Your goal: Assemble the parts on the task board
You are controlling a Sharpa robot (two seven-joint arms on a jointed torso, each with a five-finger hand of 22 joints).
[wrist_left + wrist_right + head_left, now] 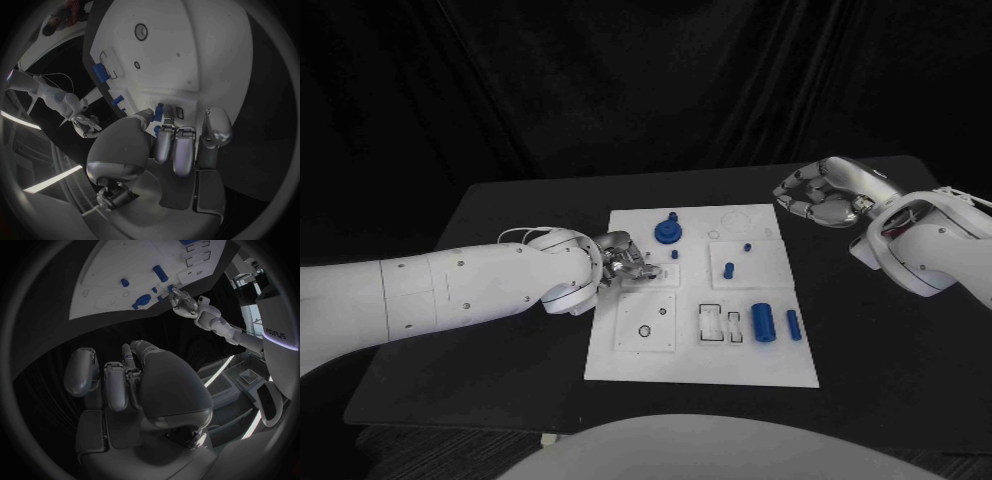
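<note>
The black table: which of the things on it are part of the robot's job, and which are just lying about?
Part of the job:
- white flat task board
- blue round gear-like part with a peg
- large blue cylinder part
- slim blue cylinder part
- small blue pegs
- left hand, at the board's edge

Just lying about:
- nothing that I can see on the black table

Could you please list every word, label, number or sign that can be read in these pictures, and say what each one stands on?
On the white rectangular task board: outlines and marks, but no writing that can be read.
On the small blue plastic parts: none.
On the silver left hand and silver right hand: none.
At the rim of the right wrist view: faint lettering, too blurred to read.
</note>
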